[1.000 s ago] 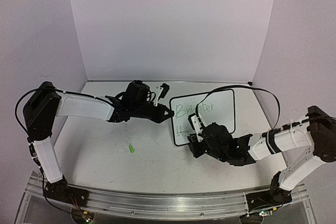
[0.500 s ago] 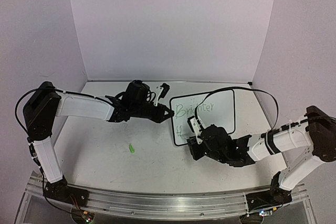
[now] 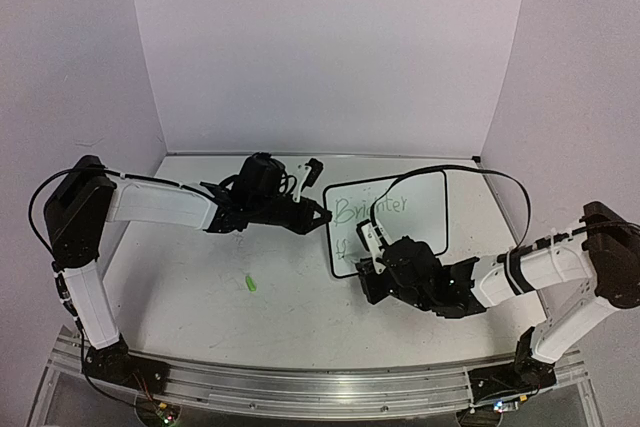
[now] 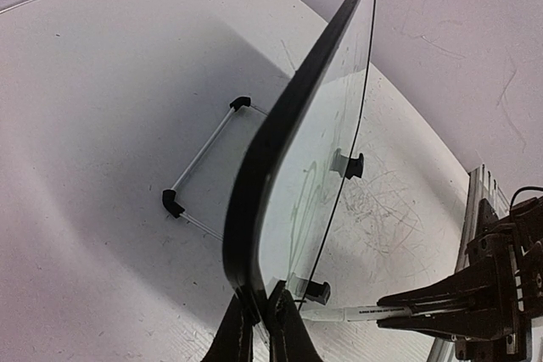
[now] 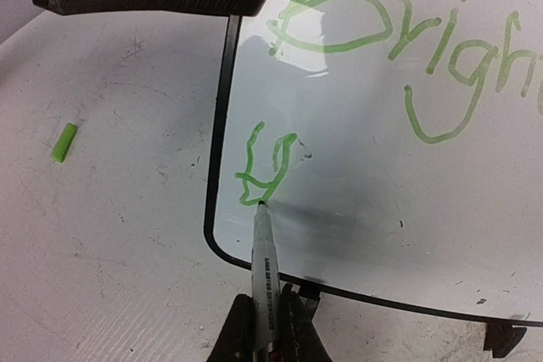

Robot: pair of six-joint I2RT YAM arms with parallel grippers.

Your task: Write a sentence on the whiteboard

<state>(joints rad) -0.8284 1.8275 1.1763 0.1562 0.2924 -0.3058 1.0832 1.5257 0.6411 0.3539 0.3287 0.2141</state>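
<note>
My left jaws grip the black-framed whiteboard by its edge, and it stands tilted on the desk. My right jaws clamp a pen. Its tip touches the small green mark just ahead.

Enclosed on three sides by plain, pale lilac-white surfaces: back panel, left panel, right panel; floored by a white tabletop, scuffed with faint grey scratches; bounded at the near edge by an aluminium rail; lit evenly; soft shadows only.
</note>
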